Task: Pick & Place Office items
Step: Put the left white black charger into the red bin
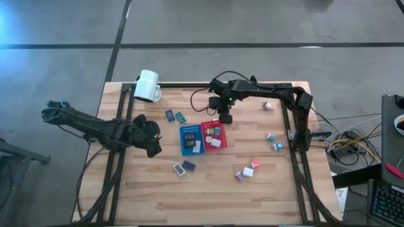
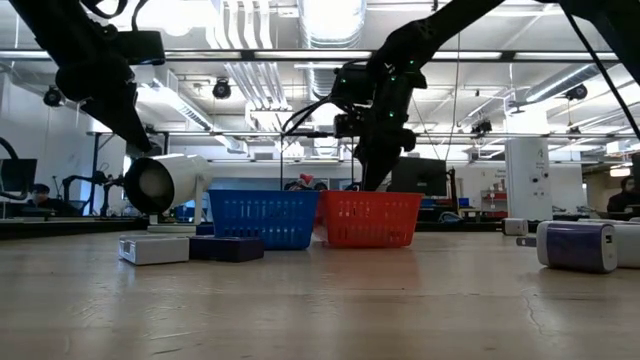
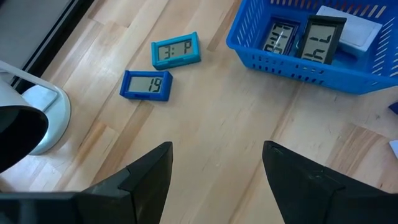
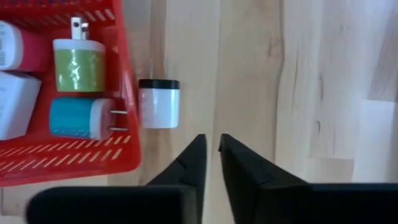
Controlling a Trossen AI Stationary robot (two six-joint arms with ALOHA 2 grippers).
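Observation:
Two small clocks, dark blue [image 3: 146, 85] and teal [image 3: 176, 51], lie flat on the table near the blue tray [image 1: 189, 140]. My left gripper [image 1: 153, 144] is open and empty left of that tray; in its wrist view the open fingers [image 3: 214, 165] stand over bare wood. My right gripper [image 1: 225, 117] is shut and empty [image 4: 211, 144], just beyond the red tray's [image 1: 213, 135] far edge. A white charger with a black end [image 4: 158, 102] lies on the table beside that tray. Several plug-in chargers [image 4: 78, 65] lie inside the red tray, and several clocks [image 3: 305, 40] lie in the blue one.
A white mug [image 1: 148, 86] lies on its side at the far left. Two flat pieces [image 1: 184, 167] lie near the table's front. Several small pieces lie at the right [image 1: 273, 141] and at the front right [image 1: 247, 171]. One more [image 1: 267, 106] lies at the far right.

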